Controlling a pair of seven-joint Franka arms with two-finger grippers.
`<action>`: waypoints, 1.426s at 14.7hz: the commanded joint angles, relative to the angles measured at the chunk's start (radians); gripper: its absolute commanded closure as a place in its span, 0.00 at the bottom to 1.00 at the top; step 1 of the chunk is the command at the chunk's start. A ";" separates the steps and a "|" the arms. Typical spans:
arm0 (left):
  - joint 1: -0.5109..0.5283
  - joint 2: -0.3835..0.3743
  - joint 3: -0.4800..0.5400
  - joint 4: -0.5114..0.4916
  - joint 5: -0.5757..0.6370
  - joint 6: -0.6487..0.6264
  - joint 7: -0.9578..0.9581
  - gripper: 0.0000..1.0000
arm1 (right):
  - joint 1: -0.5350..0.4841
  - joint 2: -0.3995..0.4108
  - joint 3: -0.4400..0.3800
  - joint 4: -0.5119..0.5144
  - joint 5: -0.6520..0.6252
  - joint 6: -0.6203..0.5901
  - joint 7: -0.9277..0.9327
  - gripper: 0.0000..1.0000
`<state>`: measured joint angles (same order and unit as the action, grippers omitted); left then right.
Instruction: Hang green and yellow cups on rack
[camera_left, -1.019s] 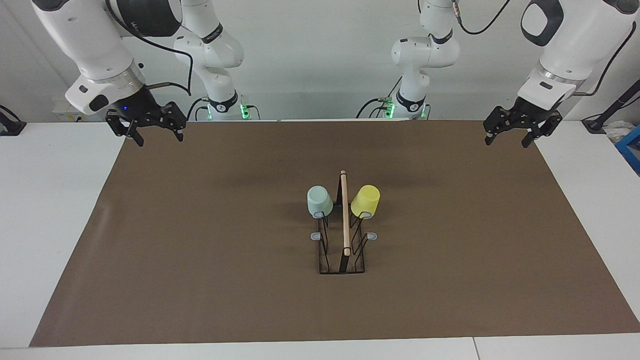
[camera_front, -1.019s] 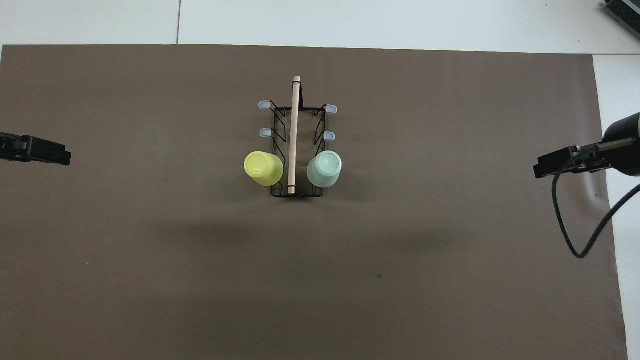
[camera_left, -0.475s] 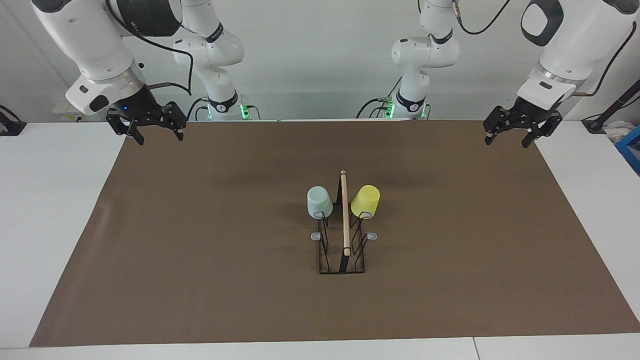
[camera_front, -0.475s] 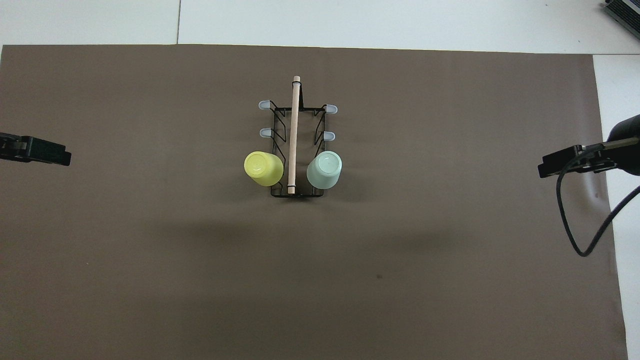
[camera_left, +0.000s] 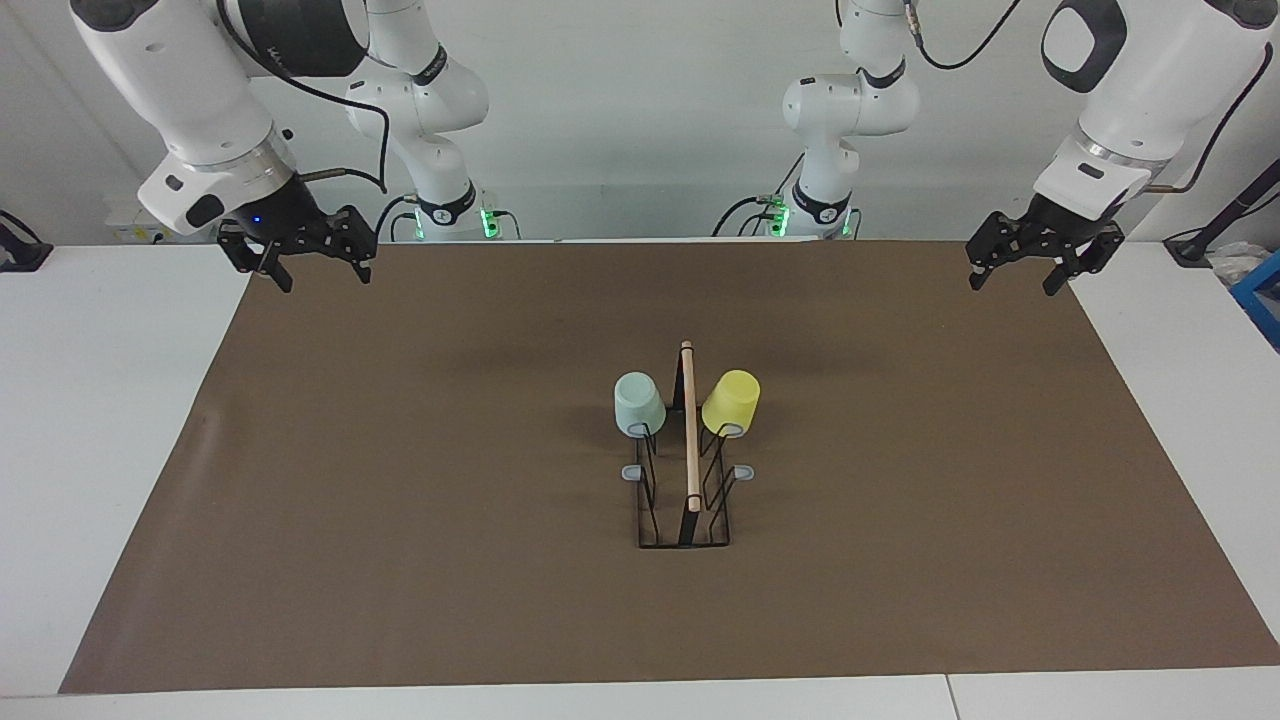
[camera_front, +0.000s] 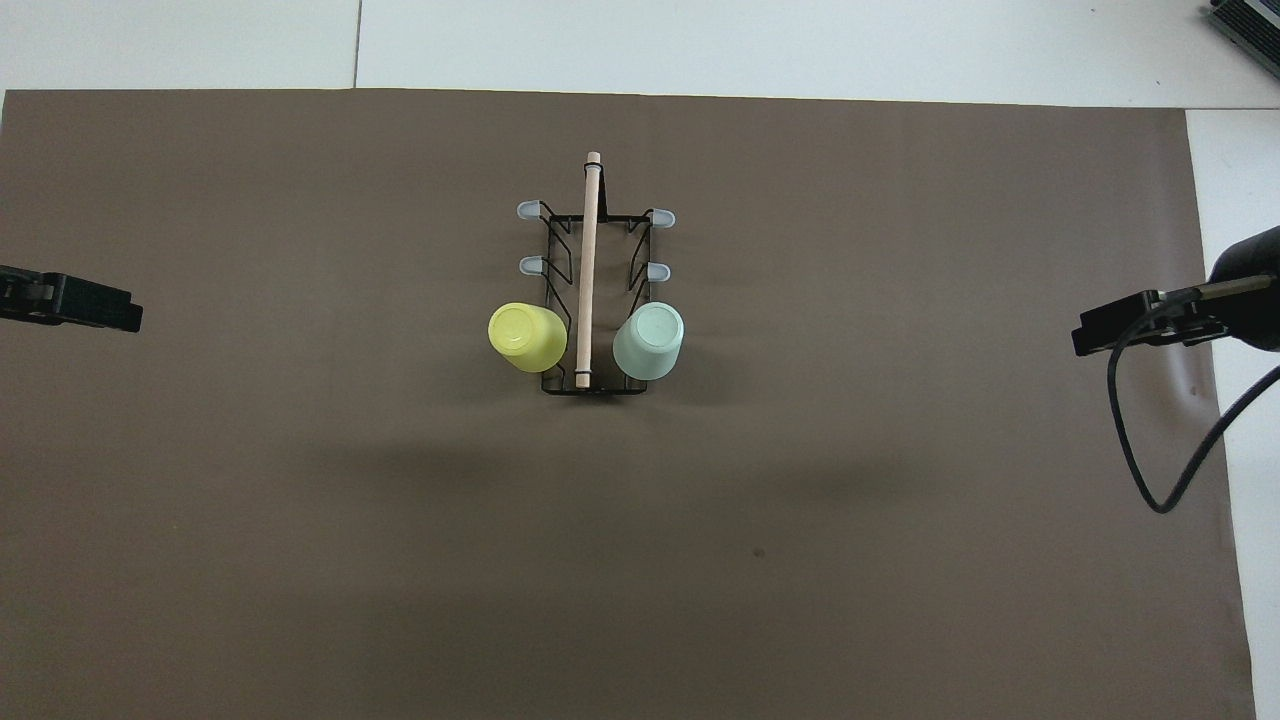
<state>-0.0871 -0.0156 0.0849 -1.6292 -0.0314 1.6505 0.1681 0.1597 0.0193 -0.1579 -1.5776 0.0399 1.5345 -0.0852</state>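
The black wire rack (camera_left: 685, 510) (camera_front: 592, 300) with a wooden rod on top stands mid-mat. The pale green cup (camera_left: 638, 403) (camera_front: 649, 339) hangs upside down on the rack's prong nearest the robots, on the side toward the right arm's end. The yellow cup (camera_left: 731, 402) (camera_front: 527, 337) hangs likewise on the matching prong toward the left arm's end. My left gripper (camera_left: 1019, 273) (camera_front: 110, 312) hovers open and empty over the mat's edge at its end. My right gripper (camera_left: 318, 272) (camera_front: 1090, 337) hovers open and empty over the mat's edge at its own end.
A brown mat (camera_left: 400, 500) covers most of the white table (camera_left: 100, 400). The rack's other grey-tipped prongs (camera_front: 528, 265) carry nothing. A black cable (camera_front: 1150, 470) loops down from the right arm. A dark case corner (camera_front: 1245, 25) lies off the mat.
The right gripper has shifted very slightly; the left gripper, both cups and the rack have stayed still.
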 joint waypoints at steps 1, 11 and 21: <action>-0.008 -0.023 0.007 -0.021 -0.002 0.000 0.013 0.00 | -0.048 0.014 0.043 0.027 -0.017 -0.020 0.015 0.00; -0.022 -0.012 0.009 0.018 0.016 -0.047 0.013 0.00 | -0.129 0.024 0.146 0.048 -0.028 -0.013 0.053 0.00; -0.037 0.003 0.009 0.071 0.039 -0.097 0.027 0.00 | -0.146 0.060 0.143 0.100 -0.028 -0.059 0.053 0.00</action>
<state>-0.1117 -0.0160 0.0827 -1.5744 -0.0152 1.5738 0.1773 0.0261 0.0625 -0.0303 -1.5080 0.0335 1.4970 -0.0489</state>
